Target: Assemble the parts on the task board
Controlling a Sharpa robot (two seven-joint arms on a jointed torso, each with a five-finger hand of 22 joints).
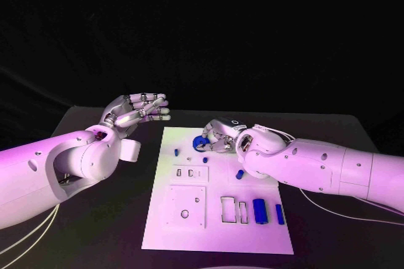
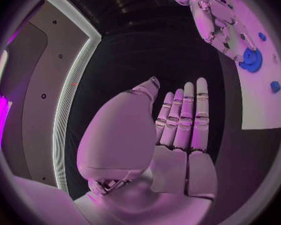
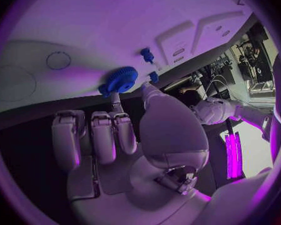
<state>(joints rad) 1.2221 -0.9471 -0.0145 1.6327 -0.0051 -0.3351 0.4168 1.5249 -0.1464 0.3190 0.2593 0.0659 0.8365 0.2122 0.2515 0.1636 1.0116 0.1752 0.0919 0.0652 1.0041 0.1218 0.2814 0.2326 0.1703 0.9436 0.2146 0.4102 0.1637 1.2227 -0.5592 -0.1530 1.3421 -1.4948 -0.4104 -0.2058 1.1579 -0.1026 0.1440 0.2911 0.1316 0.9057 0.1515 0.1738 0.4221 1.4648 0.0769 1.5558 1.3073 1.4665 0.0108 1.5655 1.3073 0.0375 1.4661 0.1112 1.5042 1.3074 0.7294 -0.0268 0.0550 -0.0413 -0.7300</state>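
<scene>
My right hand (image 1: 220,136) pinches the blue gear (image 1: 200,143) at the upper middle of the task board (image 1: 215,234); my left hand (image 1: 135,111) hovers upper left, fingers apart, empty. Blue blocks (image 1: 260,210) lower right look unplaced. My right wrist view best shows the gear's teeth (image 3: 120,80).

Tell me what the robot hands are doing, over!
Left hand raised off the board, holding nothing. Right hand fingers on the blue gear on the task board. Nothing in the way.

gear (image 1: 200,143) on task board (image 1: 169,222) far end | cylinders (image 1: 260,211) near-right – pegs (image 1: 177,152) left of gear
</scene>
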